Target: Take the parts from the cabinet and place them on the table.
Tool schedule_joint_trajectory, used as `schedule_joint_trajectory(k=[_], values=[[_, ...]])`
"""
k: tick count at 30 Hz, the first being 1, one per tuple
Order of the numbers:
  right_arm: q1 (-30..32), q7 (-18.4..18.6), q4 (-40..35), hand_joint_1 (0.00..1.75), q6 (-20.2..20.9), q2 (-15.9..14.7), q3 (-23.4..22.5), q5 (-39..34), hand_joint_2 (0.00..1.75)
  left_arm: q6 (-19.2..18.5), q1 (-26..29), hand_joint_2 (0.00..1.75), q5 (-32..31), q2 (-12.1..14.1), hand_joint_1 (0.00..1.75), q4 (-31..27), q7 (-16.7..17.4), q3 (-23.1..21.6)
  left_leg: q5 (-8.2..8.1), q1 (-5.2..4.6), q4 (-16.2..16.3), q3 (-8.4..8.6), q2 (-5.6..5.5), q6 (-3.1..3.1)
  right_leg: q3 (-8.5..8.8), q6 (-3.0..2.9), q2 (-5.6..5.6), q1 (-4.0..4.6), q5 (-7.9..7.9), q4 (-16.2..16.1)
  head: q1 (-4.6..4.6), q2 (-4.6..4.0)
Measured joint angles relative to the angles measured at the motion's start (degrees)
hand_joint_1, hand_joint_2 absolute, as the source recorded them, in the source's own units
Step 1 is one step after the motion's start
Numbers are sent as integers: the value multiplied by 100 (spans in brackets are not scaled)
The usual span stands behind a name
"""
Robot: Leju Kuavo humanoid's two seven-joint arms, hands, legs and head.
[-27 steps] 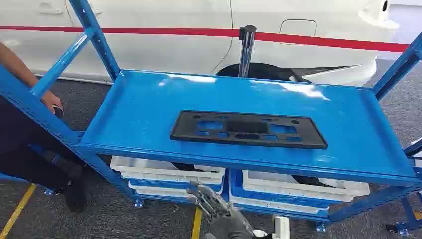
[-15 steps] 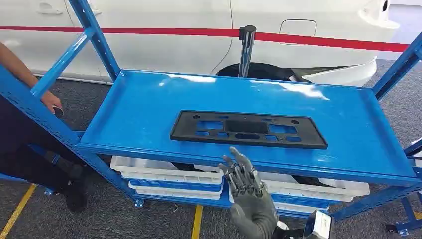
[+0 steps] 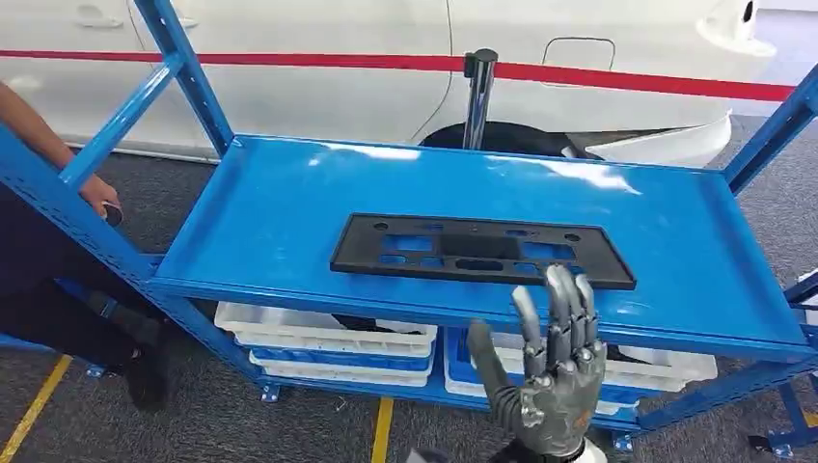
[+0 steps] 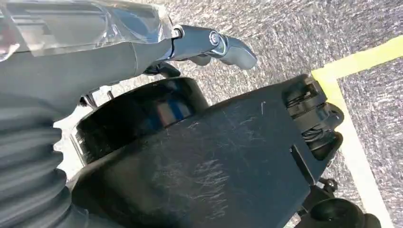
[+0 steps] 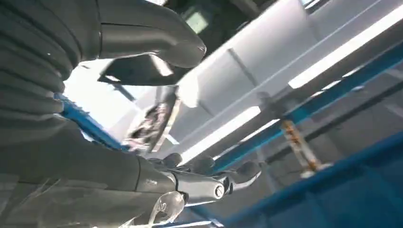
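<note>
Blue shelf (image 3: 289,222): black panel (image 3: 479,250) before white car (image 3: 386,87)

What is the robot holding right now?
Nothing. The right robot hand is raised with fingers spread, just short of the black panel on the blue shelf.

Light: bright, even, from overhead.
Glare: white sheen on the blue shelf (image 3: 289,222) top.
Shadows: soft, faint.
Blur: right wrist view smeared, overexposed; head view sharp.

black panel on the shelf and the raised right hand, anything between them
In the head view, no loose object: just bare blue shelf surface and its front lip separate the black panel from the right hand, whose spread fingers rise in front of that edge.
</note>
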Motion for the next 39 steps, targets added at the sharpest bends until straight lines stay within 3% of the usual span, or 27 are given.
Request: schedule_joint_trajectory(k=[6, 10, 13, 16, 19, 23, 30, 39], values=[[-22, -27, 0, 0, -4, -98, -238, -42, 175, -9, -12, 175, -76, -11, 0, 0, 7, -72, 2, -2, 1, 0, -2, 1, 1, 1, -2, -1, 1, 0, 0, 0], [1, 294, 4, 0, 48, -225, -352, -44, 175, -39, -19, 175, -94, -11, 0, 0, 7, -92, 1, -2, 1, -1, -3, 0, 0, 1, -3, -1, 1, -1, 0, 0], [-8, 494, 103, 0, 412, -424, -376, -55, 175, -63, -31, 175, -138, -11, 0, 0, -7, -133, 1, -2, 1, -2, -3, 0, 3, 1, -3, 0, 1, -1, 0, 0], [-66, 413, 371, 0, 913, -688, -350, -52, 175, -57, -41, 175, -186, -11, 0, 0, -33, -177, 2, -2, 1, -1, -3, 1, 11, 1, -3, 0, 1, -1, 0, 0], [-267, 530, 662, 0, 1250, -990, -184, -46, 175, -59, -56, 175, -236, -11, 0, 0, -68, -212, 3, -2, 1, -1, -5, 2, 12, 1, -5, -1, 2, 0, 0, 0], [-518, 924, 1036, 0, 1408, -1419, 123, -44, 175, -101, -66, 175, -271, -9, 0, 7, -85, -216, 5, -2, 1, -2, -7, 4, 12, 1, -6, -1, 3, 0, 0, 0], [-800, 1173, 1421, 0, 1805, -2113, 568, -44, 175, 39, -68, 175, -129, 114, 0, 48, -4, -216, 5, -3, 1, -2, -11, 4, 10, 2, -12, -1, 3, 0, 0, 0], [-1039, 1232, 1517, 0, 1829, -2540, 868, -41, 175, 194, -73, 175, 92, 271, 0, 57, 7, -197, 5, -1, -1, 0, -10, 4, 12, 2, -11, 0, 3, 0, 0, 0]])
